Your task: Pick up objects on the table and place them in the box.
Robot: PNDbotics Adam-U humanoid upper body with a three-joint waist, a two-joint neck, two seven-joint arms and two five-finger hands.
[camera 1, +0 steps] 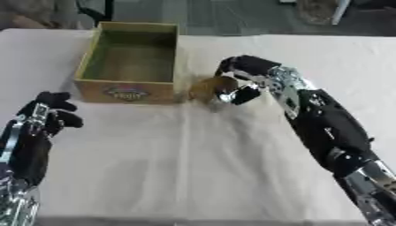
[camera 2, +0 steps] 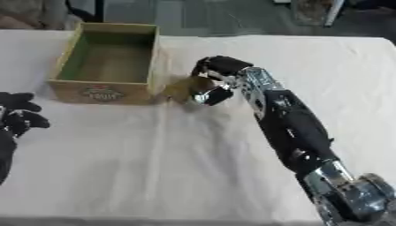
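The right hand (camera 1: 238,81) has its fingers curled round a small tan object (camera 1: 207,87), what looks like a rounded piece, though its shape is hard to make out. It sits just beside the box (camera 1: 130,90), close to the near right corner, so a short lift over the wall should drop it in. The box stands open and looks empty. The left hand (camera 1: 48,115) rests idle near the worktop's (camera 1: 193,167) left edge, fingers loosely curled, holding nothing.
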